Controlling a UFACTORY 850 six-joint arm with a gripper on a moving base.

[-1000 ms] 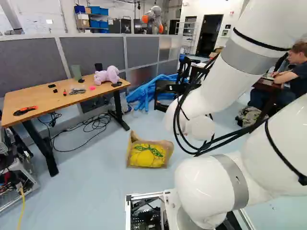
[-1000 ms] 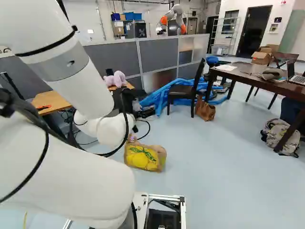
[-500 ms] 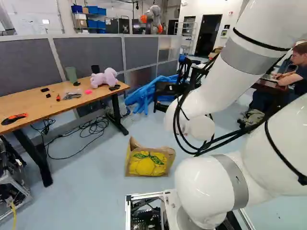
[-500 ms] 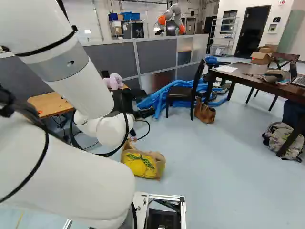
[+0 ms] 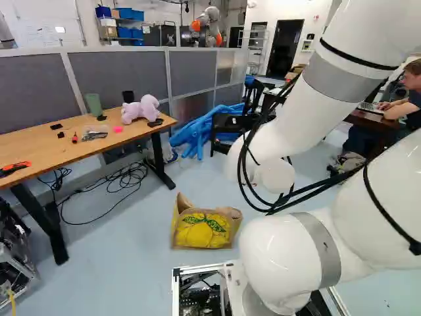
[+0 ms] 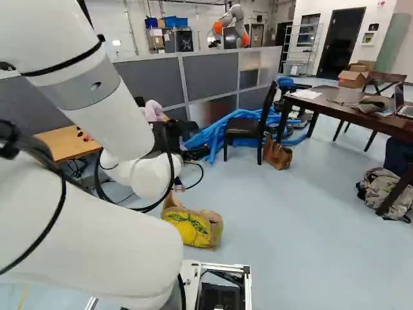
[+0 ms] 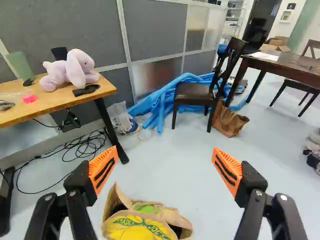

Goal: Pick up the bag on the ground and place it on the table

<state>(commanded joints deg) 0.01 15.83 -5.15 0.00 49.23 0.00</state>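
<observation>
Tool released, fingers wide apart, floor between bag and edge of light wooden table

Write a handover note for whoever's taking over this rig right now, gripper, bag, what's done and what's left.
Gripper: open, nothing between its pads.
Bag: paper, yellow fruit print, standing open-topped on the floor ahead of the base; something green shows inside.
Tables: a light wooden one with a plush toy on it, and a dark one at the right of the right base view. The task doesn't say which.
Done: bag is in the wrist view, not gripped.
Left: grip it, lift it, set it on the table.
</observation>
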